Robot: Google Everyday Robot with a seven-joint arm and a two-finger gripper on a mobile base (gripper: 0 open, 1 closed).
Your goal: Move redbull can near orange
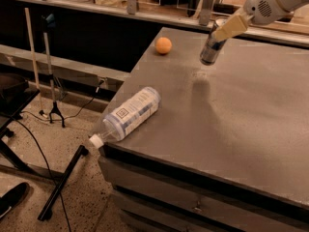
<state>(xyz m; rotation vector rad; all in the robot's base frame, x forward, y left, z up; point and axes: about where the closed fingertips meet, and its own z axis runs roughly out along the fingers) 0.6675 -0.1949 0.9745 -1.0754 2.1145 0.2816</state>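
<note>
Counters: 1, the counter [251, 129]. 
Cans: 1, the can [210, 50], tilted and clear of the surface, at 1 o'clock in the view. 
Oranges: 1, the orange [163, 45], at 9 o'clock from the can. 
Bottles: 1, the bottle [126, 115], on its side at 7 o'clock from the can, its cap past the counter edge. 
Hands: 1, the hand [223, 30], at 1 o'clock in the view, clamped on the can's upper end.

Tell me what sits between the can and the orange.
Only bare table between can and orange, in the camera view. The gripper, upper right, holds the can aloft.
</note>
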